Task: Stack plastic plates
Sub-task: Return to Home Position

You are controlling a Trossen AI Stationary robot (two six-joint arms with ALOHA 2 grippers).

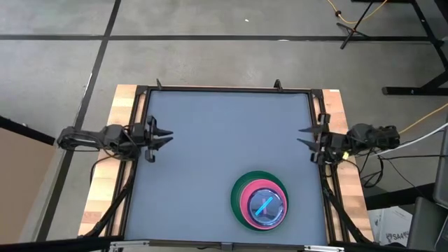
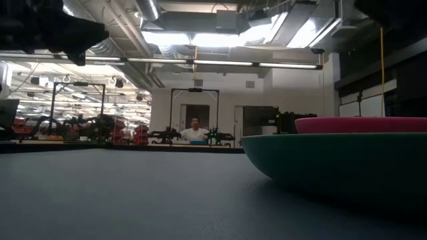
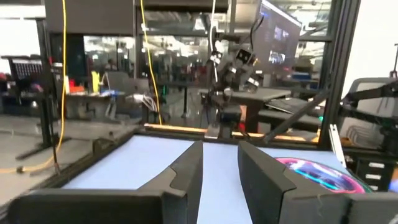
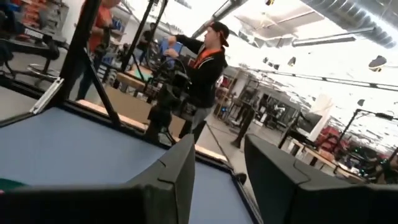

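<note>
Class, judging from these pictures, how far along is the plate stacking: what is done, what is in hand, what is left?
Done: every plate in view sits in one stack, green plate at the bottom, pink plate above it, blue plate on top. In hand: nothing; the left gripper and right gripper are open and empty at the table's side edges. Left: seemingly no stacking.

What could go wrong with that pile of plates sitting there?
The stack of plates sits close to the table's edge, so a bump might knock it off. The pink plate lies off-centre on the green plate; upper plates could slide. The right gripper, open at the table's right side, is nearer than the left gripper; a stray swing could clip it.
</note>
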